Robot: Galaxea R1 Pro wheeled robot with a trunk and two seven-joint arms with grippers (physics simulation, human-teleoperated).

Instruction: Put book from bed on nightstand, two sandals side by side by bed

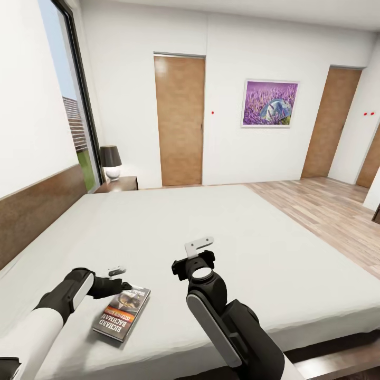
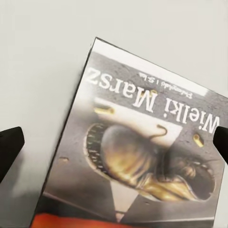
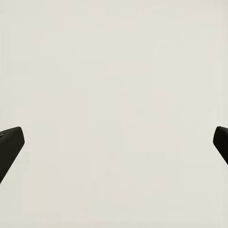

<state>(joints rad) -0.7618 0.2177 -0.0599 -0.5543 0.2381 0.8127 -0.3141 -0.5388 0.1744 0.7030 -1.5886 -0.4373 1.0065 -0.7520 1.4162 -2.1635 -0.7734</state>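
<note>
Near edge of bed (image 1: pixel 174 227): book (image 1: pixel 122 311) lies flat, cover up, on the mattress, left of centre.
Left gripper (image 1: pixel 117 279): over the book's far end, fingers spread to either side of the cover, not touching; judged lined up for a grasp.
Right gripper (image 1: pixel 199 253): spread, empty, over bare mattress right of the book, kept clear.
Nightstand (image 1: pixel 120 184): far left by the headboard, lamp (image 1: pixel 111 162) on top; likely drop-off.
</note>
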